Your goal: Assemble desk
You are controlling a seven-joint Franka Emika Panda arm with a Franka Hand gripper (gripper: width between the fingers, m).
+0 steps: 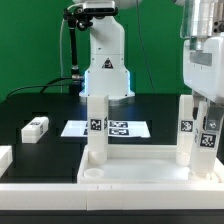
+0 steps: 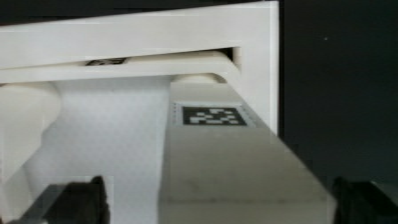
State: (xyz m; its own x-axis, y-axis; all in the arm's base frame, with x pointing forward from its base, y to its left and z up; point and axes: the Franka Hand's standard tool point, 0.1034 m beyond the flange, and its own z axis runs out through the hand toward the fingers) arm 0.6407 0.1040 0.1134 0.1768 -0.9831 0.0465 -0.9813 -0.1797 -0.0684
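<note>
**Gripper open around upright leg**

Gripper is hanging released, fingers spread either side of the tagged leg and not clamping it. That leg is standing upright at a tabletop corner, toward the exterior view's right. A loose leg is lying on the black table.

A green backdrop fills the rear of the scene, plain and unbroken. It may be cloth, though the view is too coarse to say. Before it stretches a black table, its dark top catching a faint pale sheen under soft, even light. The marker board lies flat near the table's middle.
</note>
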